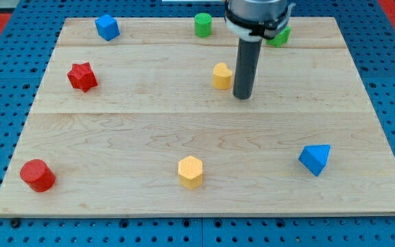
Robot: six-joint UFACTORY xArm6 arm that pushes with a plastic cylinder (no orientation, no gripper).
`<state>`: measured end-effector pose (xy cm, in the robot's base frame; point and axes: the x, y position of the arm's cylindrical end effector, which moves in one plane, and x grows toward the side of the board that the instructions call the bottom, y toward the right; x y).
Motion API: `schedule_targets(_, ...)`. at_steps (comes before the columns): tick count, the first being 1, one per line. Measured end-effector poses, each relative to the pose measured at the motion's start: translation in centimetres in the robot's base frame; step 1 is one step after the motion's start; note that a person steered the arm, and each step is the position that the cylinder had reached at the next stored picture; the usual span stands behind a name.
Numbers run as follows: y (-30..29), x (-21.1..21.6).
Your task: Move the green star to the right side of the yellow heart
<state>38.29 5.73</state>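
Blocks lie scattered over a pale wooden board (115,130), taken here from the view's left to its right. Nearest the left edge, a red cylinder (38,175) sits by the bottom corner, with a red star (82,76) well above it and a blue cube-like block (107,27) near the top edge. Toward the middle, a yellow hexagonal block (190,171) rests near the bottom edge, and a green cylinder (203,25) stands at the top. The yellow heart (221,75) sits just left of my tip (243,97), the two very close, though I cannot tell if they touch. I carry no hand to clench or release, only the dark rod, which holds nothing. The green star (280,36) lies near the top edge, up and to the right of the tip, partly hidden behind the arm's body. Farthest right, a blue triangular block (315,159) sits toward the bottom.
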Motion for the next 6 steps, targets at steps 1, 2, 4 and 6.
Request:
schedule_targets(1,-10.0,-0.7)
schedule_targets(2,-10.7,-0.6)
schedule_targets(4,4.4,-5.1)
schedule_targets(6,14.0,-16.2)
